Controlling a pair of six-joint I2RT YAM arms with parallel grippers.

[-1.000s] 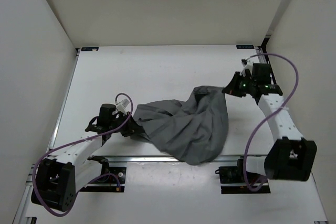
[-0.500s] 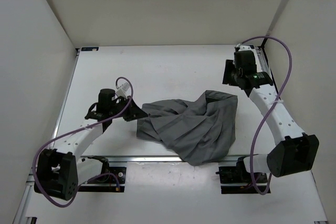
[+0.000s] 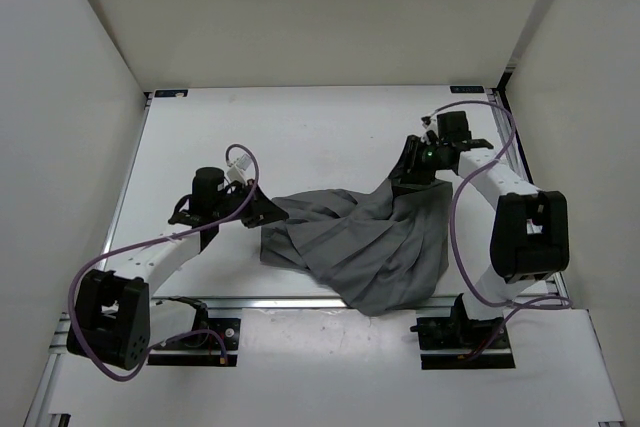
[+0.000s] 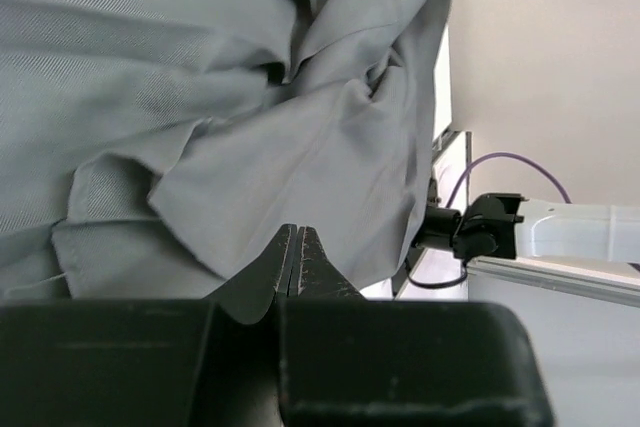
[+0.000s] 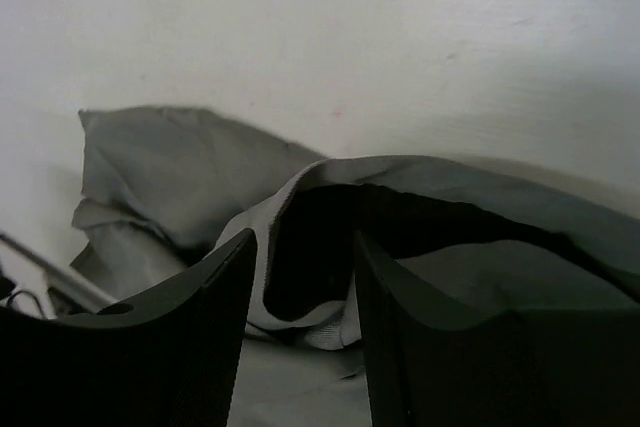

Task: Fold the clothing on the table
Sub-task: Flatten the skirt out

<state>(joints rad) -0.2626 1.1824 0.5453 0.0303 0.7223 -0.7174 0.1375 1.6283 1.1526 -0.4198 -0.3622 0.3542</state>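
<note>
the skirt [image 3: 365,242] lies bunched on the table [image 3: 300,127], and its nearest hem reaches the near rail. at the skirt's left edge the left gripper [image 3: 262,212] has its jaws pressed together. its wrist view shows the tips [image 4: 297,247] meeting right at a fold of cloth, but i cannot tell whether any fabric is nipped between them. at the skirt's far right corner the right gripper [image 3: 408,169] stands with its jaws apart, and the waistband opening gapes just beyond its fingers [image 5: 225,277], unclamped.

the step in hand looks like retaking that far right corner. to do it well, the right gripper should slide one finger into the opening and take the band itself, not loose pleats. the left side should stay put so the cloth can be drawn flat before any fold.

a second ago the right gripper was closed and held the corner up in a peak. it has since let go, swung off beyond the skirt and come back. the corner has dropped and spread rightward, and the left gripper has moved a little farther from the near rail.
</note>
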